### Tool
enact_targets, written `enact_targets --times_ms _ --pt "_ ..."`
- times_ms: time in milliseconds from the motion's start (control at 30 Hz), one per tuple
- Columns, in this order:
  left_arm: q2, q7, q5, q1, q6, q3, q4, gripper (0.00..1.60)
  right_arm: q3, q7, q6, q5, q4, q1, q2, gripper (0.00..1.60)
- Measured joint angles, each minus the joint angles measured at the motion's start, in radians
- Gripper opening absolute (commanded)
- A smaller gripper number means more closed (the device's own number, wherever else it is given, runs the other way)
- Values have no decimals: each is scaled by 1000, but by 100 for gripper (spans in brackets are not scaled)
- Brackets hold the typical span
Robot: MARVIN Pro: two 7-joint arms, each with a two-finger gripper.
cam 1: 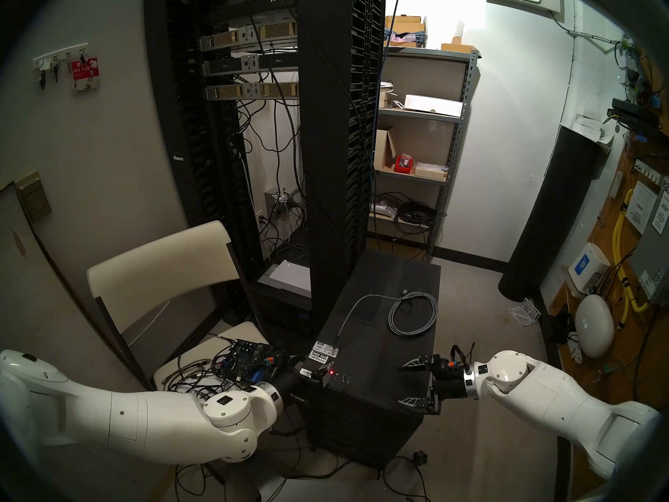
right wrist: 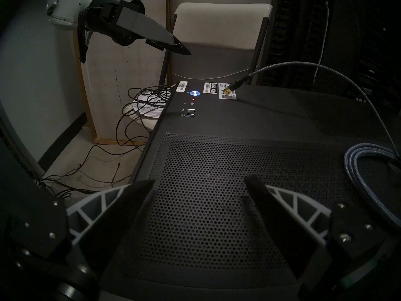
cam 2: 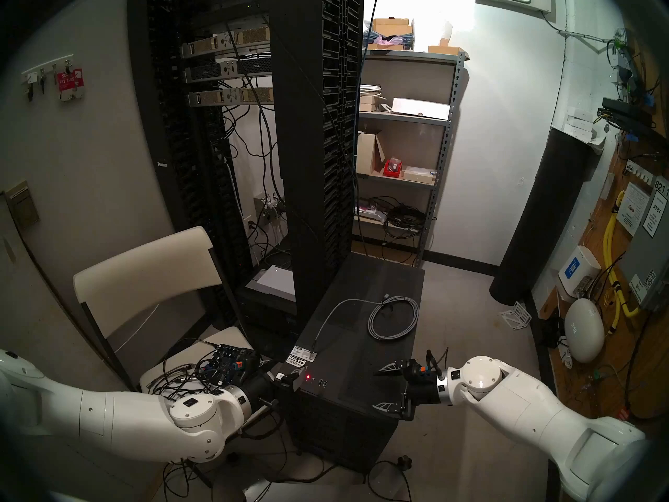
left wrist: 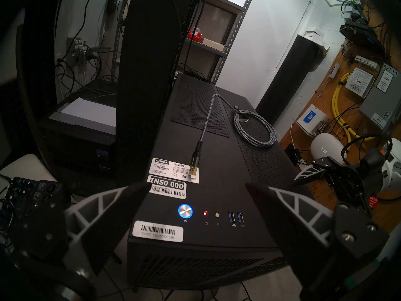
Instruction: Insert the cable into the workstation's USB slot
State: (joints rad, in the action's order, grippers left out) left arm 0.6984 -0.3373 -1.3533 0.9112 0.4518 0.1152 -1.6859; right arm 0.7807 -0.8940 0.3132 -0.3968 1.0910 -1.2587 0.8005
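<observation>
On the workstation (left wrist: 249, 185), cable (left wrist: 204, 131) plug beyond open, empty left pincer (left wrist: 198, 186), right pincer (right wrist: 199, 181) open.

The top of the computer case (cam 1: 383, 349) lies mostly bare between the left end effector (left wrist: 197, 186) and the right end effector (right wrist: 199, 181), both spread wide at its near edge. The coiled cable (left wrist: 256, 129) fills the far right part, and its plug end (left wrist: 194, 166) rests on a sticker (left wrist: 175, 170) just behind the twin ports (left wrist: 236, 217), seemingly leaving them uncovered. A tall black rack (cam 1: 340, 128) crowds the far left corner; a chair (cam 1: 163, 273) flanks the left side.
</observation>
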Motion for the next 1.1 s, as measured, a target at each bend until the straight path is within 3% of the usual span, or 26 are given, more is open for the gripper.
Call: enact_targets --times_ms 500,1100 --pt "0 0 0 0 0 2 1 160 4 -32 3 109 3 95 39 160" --pt "1 0 0 0 0 3 1 160 -55 -33 8 381 -29 250 137 160"
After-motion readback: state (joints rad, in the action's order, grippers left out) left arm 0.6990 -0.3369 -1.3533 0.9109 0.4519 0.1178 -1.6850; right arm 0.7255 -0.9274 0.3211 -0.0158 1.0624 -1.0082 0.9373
